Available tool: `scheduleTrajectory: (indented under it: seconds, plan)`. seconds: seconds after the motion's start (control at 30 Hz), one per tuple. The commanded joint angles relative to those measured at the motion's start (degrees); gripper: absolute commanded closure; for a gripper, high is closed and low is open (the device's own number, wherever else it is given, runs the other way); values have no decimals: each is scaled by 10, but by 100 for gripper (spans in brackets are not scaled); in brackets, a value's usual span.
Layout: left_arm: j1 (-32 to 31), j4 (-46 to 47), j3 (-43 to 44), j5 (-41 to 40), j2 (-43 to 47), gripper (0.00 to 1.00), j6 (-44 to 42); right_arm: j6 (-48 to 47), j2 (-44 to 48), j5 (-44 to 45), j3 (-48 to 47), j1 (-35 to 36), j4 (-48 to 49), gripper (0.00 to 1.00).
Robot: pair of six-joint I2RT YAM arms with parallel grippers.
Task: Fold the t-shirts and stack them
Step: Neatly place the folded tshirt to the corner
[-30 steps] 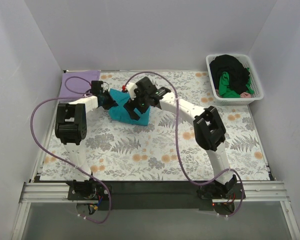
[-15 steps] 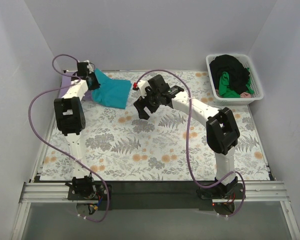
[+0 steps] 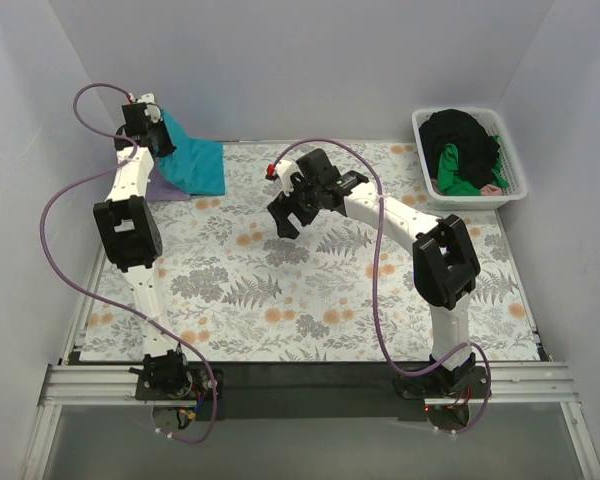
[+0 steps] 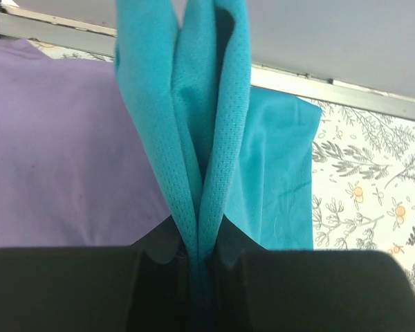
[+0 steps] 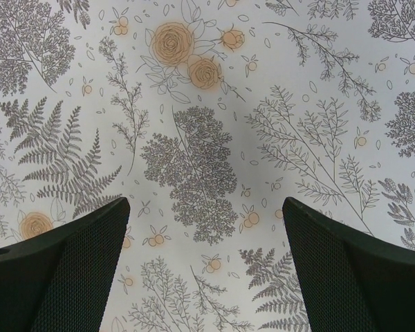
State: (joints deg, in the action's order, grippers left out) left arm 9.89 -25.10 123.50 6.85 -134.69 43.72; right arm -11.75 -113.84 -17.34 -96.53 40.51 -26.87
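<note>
1. Two arms of mine reach out over the counter [image 3: 310, 378]. A floral cloth [image 3: 310, 300] covers it, and most of that cloth lies bare.
2. At the far right stands the white basket [image 3: 520, 170], with a black t-shirt [image 3: 460, 135] and a green t-shirt [image 3: 455, 172] heaped in it unfolded. I judge the task well short of done.
3. The teal t-shirt [image 3: 192, 160] hangs at the far left corner, lifted by one edge. Its lower part reaches down toward the counter. In my left wrist view it is doubled into layers that run out from my grip.
4. Beneath it the lavender t-shirt [image 4: 62, 152] lies flat against the far left edge. The teal one comes down along its right side, but I cannot tell whether the two touch.
5. My left end effector [image 4: 194, 259] is pinched almost shut on the gathered teal layers.
   - The hold is narrow, so one layer could slide free and the fold would open in the air.
   - If I lower it too far right, the teal shirt will land half off the lavender one.
   - If I drag it across, the lavender one may ruck up.
6. My right end effector [image 5: 204, 256] is spread as wide as it goes and holds nothing. It hovers over bare cloth mid-counter, well apart from both shirts, so it cannot steady the hanging cloth if it swings.
</note>
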Motion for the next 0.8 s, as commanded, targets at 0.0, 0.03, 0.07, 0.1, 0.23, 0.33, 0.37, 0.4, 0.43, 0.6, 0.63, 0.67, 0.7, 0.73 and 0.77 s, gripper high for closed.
scheduleTrajectory:
  seconds: [0.0, 0.03, 0.07, 0.1, 0.23, 0.33, 0.37, 0.4, 0.43, 0.6, 0.63, 0.67, 0.7, 0.73, 0.77]
  plan:
    - [0, -4, 20, 29, 46, 100, -25, 2, 9, -13, 5, -1, 12, 2]
    - [0, -4, 21, 34, 50, 100, -29, 3, 10, -13, 4, -1, 12, 2]
    - [0, -3, 23, 41, 54, 100, -32, 3, 8, -14, 5, -1, 12, 2]
    - [0, -6, 29, 47, 56, 100, -35, 4, 7, -14, 2, -1, 12, 2]
    - [0, -17, 33, 55, 75, 100, -50, 4, 6, -14, 1, -2, 12, 2]
    - [0, -18, 24, 62, 95, 100, -57, 6, 4, -16, 2, -1, 11, 2]
    - [0, -18, 22, 64, 99, 100, -57, 5, 3, -16, 1, -1, 12, 2]
    - [0, -19, 23, 67, 101, 100, -58, 6, 3, -17, 1, -1, 11, 2]
    - [0, -21, 27, 68, 102, 100, -58, 8, 2, -17, 0, -1, 11, 2]
    - [0, -41, 50, 68, 97, 100, -55, 8, 2, -16, -2, -1, 9, 2]
    - [1, -42, 52, 69, 97, 100, -55, 8, 2, -16, -2, -1, 10, 2]
    - [1, -44, 54, 69, 98, 100, -55, 7, 2, -16, -1, -1, 9, 2]
    - [0, -44, 54, 69, 101, 100, -55, 7, 2, -16, -1, -1, 9, 2]
    - [0, -44, 54, 69, 103, 100, -55, 6, 2, -16, -1, -1, 9, 2]
    - [0, -46, 55, 69, 105, 100, -54, 6, 1, -16, 0, -1, 9, 2]
